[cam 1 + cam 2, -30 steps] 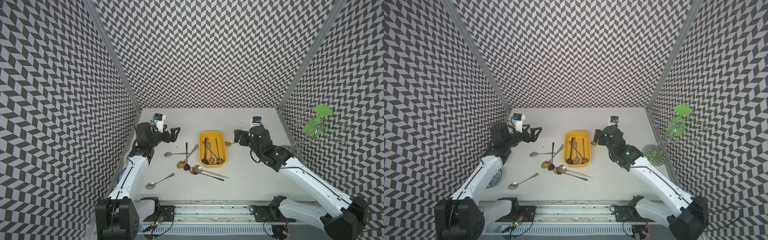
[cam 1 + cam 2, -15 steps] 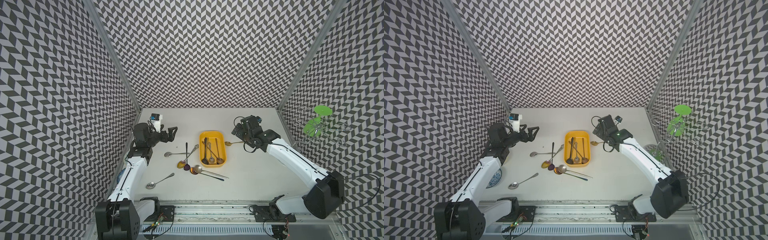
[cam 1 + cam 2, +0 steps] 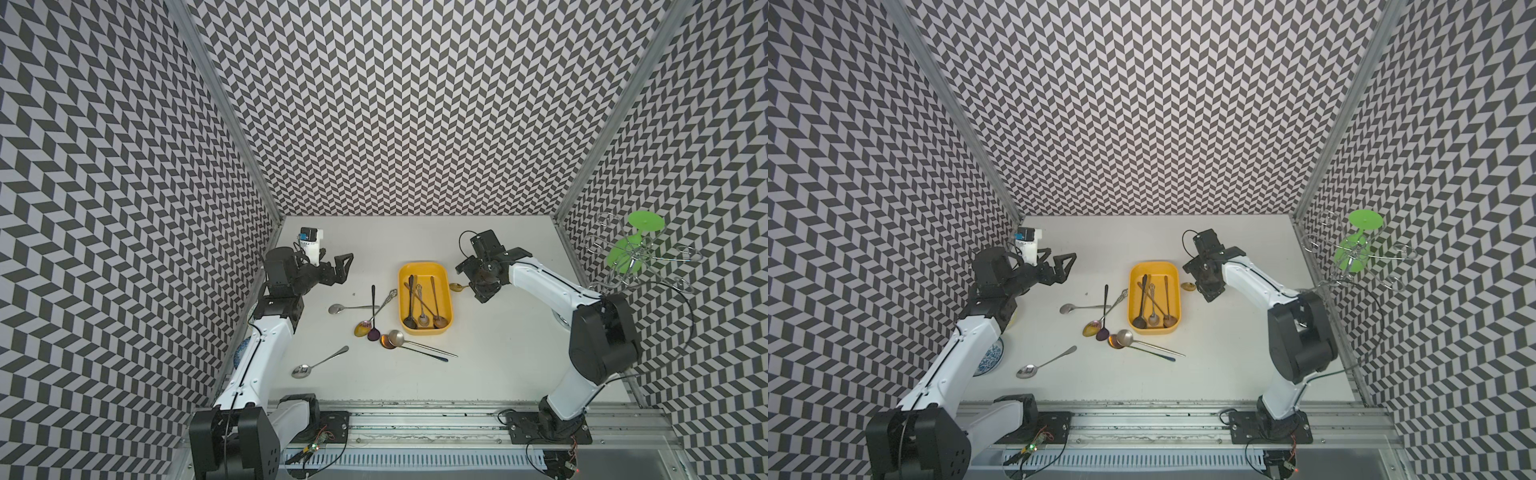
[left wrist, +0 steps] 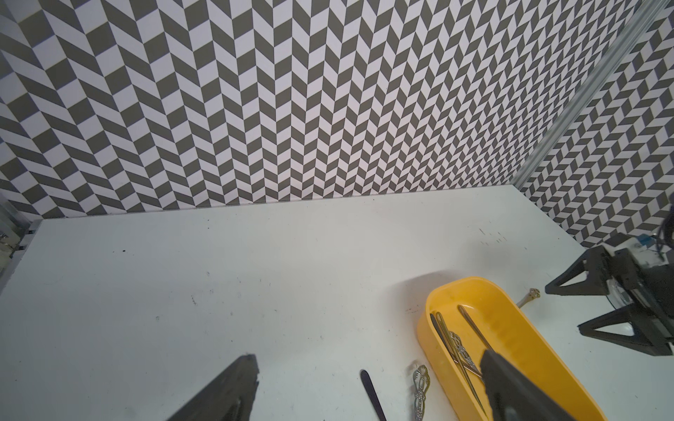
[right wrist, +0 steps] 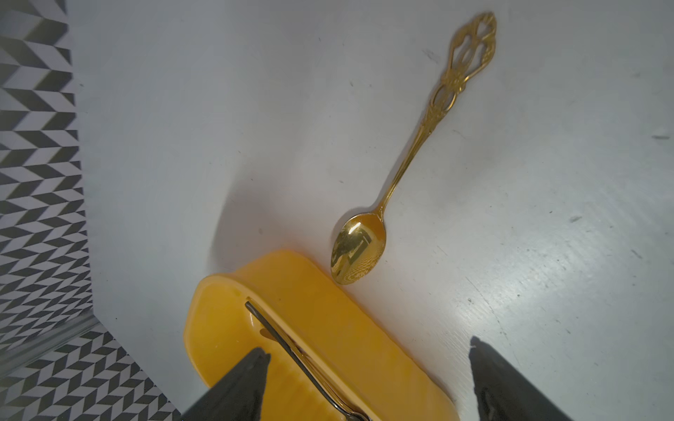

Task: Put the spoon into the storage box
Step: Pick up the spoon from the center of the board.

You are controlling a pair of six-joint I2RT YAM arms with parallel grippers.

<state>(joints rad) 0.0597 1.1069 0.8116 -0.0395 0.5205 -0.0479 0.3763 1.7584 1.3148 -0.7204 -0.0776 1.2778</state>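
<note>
A gold spoon with an ornate handle (image 5: 413, 147) lies flat on the white table, outside the yellow storage box (image 3: 424, 268); its bowl sits just beside the box's right long wall, and whether the two touch cannot be told; its handle points away from the box. The right gripper (image 5: 367, 348) hangs over the spoon with its jaws apart and nothing between them. The left gripper (image 3: 344, 269) is raised over the table's left side, likewise spread wide and empty. Several spoons (image 3: 1152, 305) lie inside the box; six more loose spoons (image 3: 374, 320) are scattered on the table to its left. A blue-patterned plate (image 3: 990, 357) shows partly under the left arm.
</note>
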